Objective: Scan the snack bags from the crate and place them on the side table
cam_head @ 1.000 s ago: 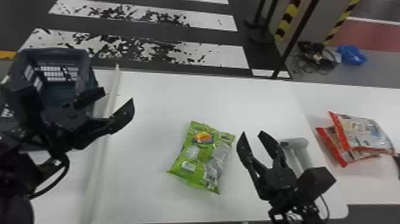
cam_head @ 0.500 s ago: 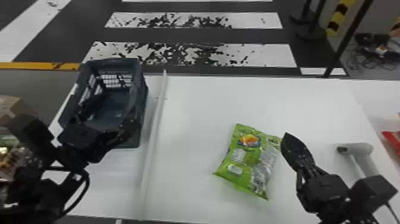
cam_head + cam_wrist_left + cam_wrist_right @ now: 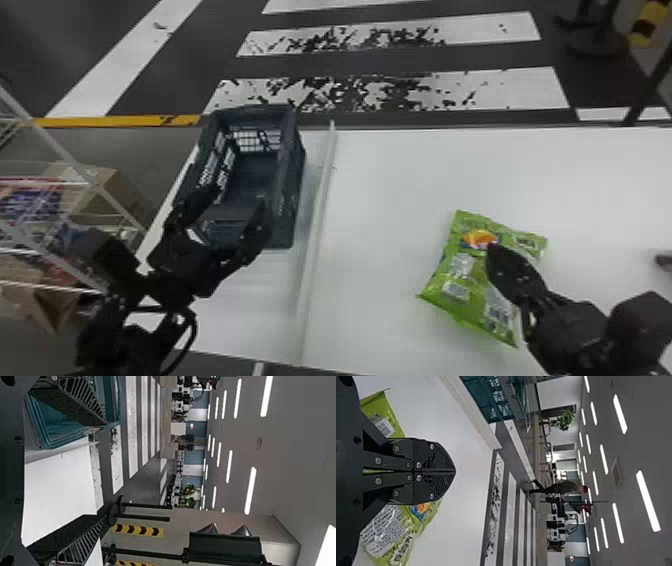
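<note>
Open lane on the white tabletop (image 3: 400,195), barriers toward the crate (image 3: 289,200)
A gripper could pass low between the raised divider strip (image 3: 318,200) and the green snack bag (image 3: 457,285); strip and crate walls bar a low sideways path. The right gripper (image 3: 492,249) obstructs part of the room above the bag, the left gripper (image 3: 237,200) the crate's near end.
</note>
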`<state>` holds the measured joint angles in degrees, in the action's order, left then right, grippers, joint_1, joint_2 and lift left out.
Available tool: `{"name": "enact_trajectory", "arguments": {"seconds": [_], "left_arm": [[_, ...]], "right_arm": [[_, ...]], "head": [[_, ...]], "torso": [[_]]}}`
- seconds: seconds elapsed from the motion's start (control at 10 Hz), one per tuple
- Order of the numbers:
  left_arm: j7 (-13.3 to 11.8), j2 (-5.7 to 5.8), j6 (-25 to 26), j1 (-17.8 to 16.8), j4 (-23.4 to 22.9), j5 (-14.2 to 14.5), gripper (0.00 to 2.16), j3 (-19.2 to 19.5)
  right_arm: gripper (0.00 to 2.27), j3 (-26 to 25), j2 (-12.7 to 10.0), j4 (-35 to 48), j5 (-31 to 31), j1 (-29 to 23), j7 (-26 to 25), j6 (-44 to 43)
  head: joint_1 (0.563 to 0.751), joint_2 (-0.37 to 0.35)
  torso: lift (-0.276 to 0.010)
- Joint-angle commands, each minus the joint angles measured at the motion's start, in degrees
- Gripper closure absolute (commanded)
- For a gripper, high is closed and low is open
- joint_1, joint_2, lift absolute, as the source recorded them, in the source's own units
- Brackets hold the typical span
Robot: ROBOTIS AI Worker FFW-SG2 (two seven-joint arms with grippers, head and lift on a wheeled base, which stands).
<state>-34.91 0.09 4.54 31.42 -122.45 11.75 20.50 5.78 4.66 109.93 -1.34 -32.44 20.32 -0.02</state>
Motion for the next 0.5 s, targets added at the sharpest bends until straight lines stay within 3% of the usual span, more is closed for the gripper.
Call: {"name": "enact_trajectory", "arguments": {"seconds": [0.0,0.4], "left_arm": [[-0.6,-0.24,0.0,0.4,0.2,0.4,0.04,0.2],[-1.7,-0.24,0.0,0.5,1.5,1.3,0.07,0.6]], "right_arm": [[2.24,2.5,0.0,-3.1,2.4,2.5,0.3,2.6],[2.24,4.9,-0.1,-12.3,5.4,7.7,0.3,4.9]], "head": [[0.695,0.239],[0.695,0.297]], "torso": [[-0.094],[-0.094]]}}
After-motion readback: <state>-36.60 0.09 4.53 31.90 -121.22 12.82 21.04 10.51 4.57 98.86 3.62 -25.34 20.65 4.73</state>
